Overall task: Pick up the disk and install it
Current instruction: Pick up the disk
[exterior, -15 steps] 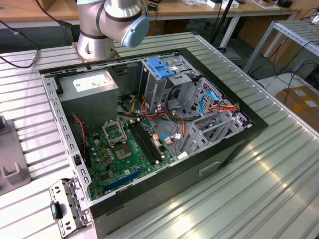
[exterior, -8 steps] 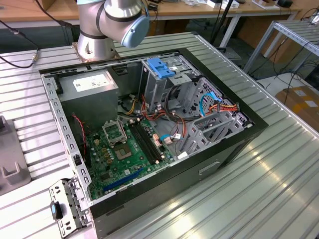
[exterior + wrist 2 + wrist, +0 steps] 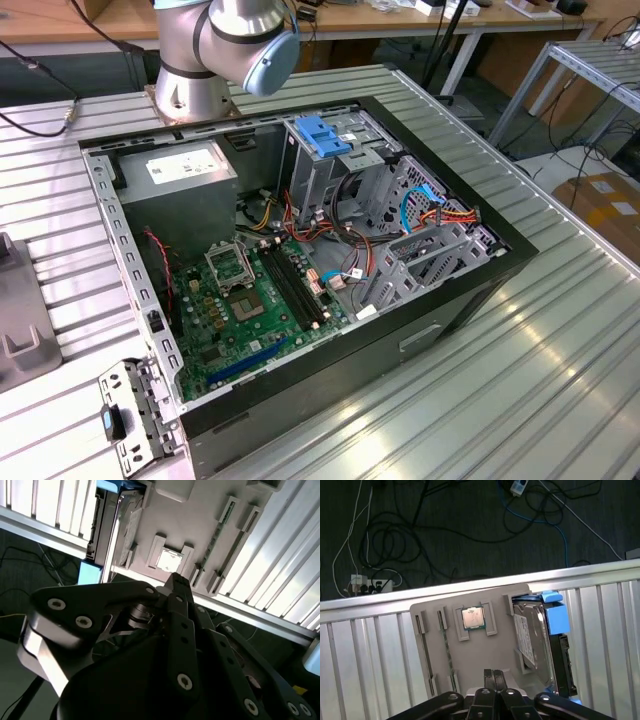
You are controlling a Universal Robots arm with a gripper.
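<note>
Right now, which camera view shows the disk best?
The first wrist view: the disk sits on the grey tray with its silver face and blue carrier clearly visible. The second wrist view shows it obliquely, cut off by the picture's edge.

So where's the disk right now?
In the first wrist view, the disk sits in a slot of the grey tray on the ribbed table, beside the processor chip.

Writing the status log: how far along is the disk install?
Nothing done yet: the disk sits in the grey parts tray. In hand: nothing; the gripper hovers shut above the tray. Left: pick-up and fitting into the open case.
</note>
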